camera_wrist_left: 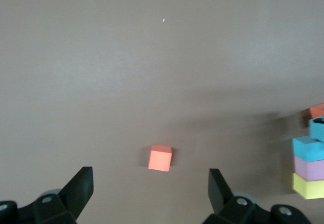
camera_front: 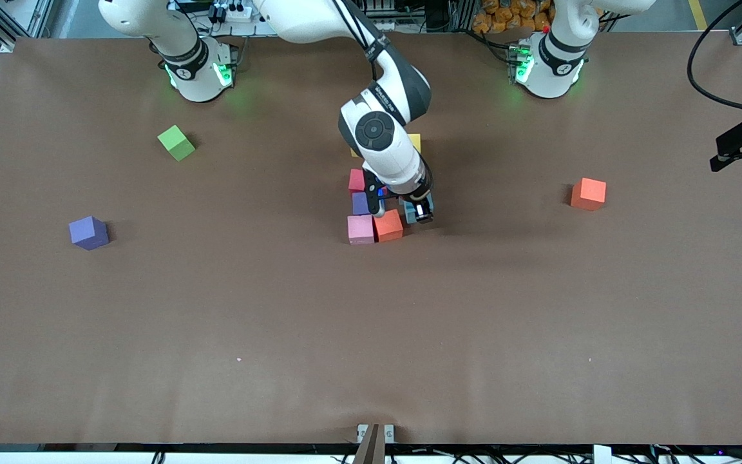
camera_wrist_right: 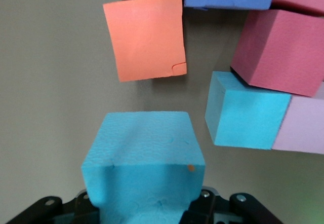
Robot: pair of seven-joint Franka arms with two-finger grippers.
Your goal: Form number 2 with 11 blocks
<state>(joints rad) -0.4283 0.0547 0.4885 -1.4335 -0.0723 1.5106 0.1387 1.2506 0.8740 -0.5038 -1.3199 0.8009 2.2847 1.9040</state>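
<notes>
Beside red cube (camera_front: 388, 225) | right claw (camera_front: 419, 211) clamped on blue cube (camera_wrist_right: 144, 168), lowered to finish the 2 (camera_front: 371, 206) | left claw (camera_wrist_left: 152, 191) wide, empty, waiting over orange cube (camera_wrist_left: 160, 158)

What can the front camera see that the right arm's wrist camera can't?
Only the front view shows the green cube, the loose purple cube, the lone orange cube and the yellow cube. Only the right wrist view shows the light blue cube clearly between the right gripper's shut jaws. Both show the red cube in the cluster.
</notes>
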